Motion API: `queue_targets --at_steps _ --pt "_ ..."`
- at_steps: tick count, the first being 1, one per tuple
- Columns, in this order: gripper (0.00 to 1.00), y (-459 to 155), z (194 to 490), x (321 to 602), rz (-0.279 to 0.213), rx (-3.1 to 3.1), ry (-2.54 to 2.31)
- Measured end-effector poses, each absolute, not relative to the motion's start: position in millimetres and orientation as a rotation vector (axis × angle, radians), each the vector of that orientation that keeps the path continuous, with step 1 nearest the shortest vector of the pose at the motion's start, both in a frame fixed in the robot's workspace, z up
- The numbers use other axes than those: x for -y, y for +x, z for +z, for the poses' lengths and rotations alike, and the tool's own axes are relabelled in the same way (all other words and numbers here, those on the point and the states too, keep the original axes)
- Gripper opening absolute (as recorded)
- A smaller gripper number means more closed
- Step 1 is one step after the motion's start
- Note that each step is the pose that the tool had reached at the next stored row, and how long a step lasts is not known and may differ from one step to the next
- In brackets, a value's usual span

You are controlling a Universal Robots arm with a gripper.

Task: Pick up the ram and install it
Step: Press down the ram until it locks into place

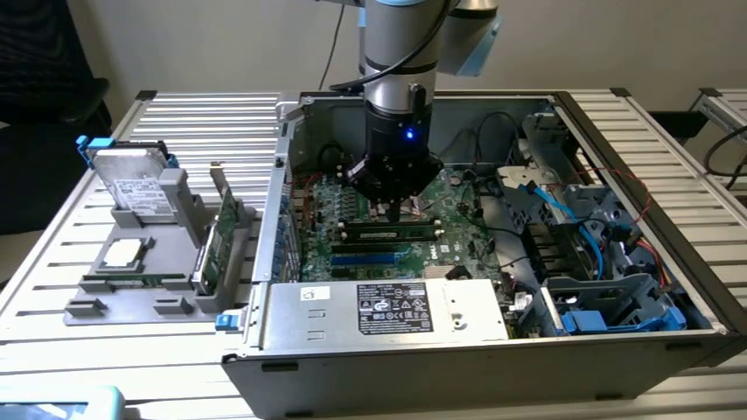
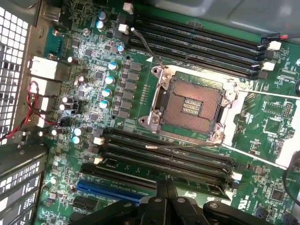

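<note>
My arm [image 1: 394, 52] is silver-grey with a pale blue joint cap, a black cable along it, and a blue light just above the black gripper [image 1: 394, 208].

We log a green motherboard [image 2: 93, 70] with black memory slots [image 2: 164, 157], one blue slot [image 2: 115, 192], a silver case [image 1: 467, 367] and a grey parts tray [image 1: 129, 293].
</note>
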State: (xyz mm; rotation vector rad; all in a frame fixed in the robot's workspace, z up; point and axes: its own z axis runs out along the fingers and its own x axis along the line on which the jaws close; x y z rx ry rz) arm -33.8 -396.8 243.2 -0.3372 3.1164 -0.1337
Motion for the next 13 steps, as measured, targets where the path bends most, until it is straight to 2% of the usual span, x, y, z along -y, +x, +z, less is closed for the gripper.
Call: queue_targets --at_steps 13 --pt "0.11 -33.8 243.1 396.8 -0.134 -3.125 -0.240"
